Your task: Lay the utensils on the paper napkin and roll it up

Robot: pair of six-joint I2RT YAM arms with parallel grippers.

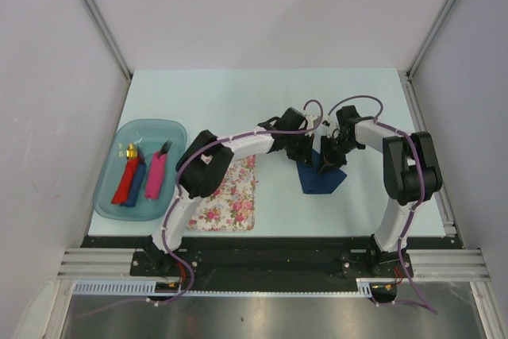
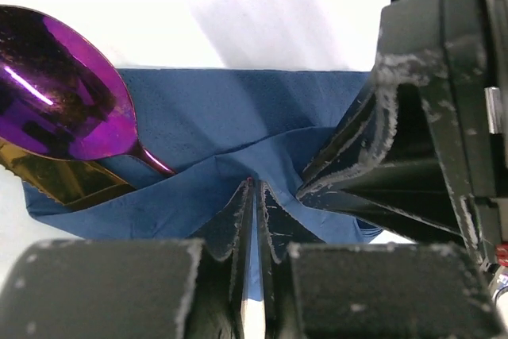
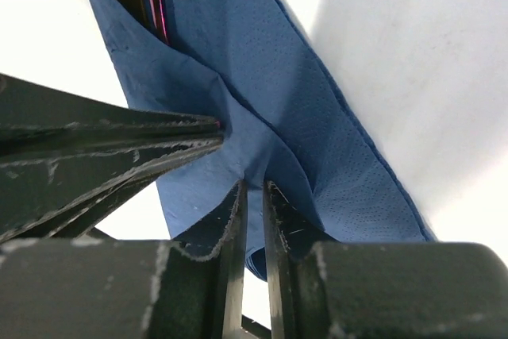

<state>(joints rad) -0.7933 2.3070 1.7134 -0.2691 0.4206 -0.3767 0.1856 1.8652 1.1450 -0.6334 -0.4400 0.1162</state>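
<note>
Pale table (image 1: pixel 238 101), left gripper (image 2: pixel 254 190) and right gripper (image 3: pixel 252 190) clamped on navy napkin (image 2: pixel 238 109), spoon (image 2: pixel 55 93) and gold utensil (image 2: pixel 55 176) half-covered

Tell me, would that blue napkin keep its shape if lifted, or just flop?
Probably flop: the paper napkin creases and folds wherever the left end effector and right end effector pinch it. It looks thin and light, so it might tear if tugged apart. The purple spoon tucked in its fold could slide out, being smooth and shiny.
</note>
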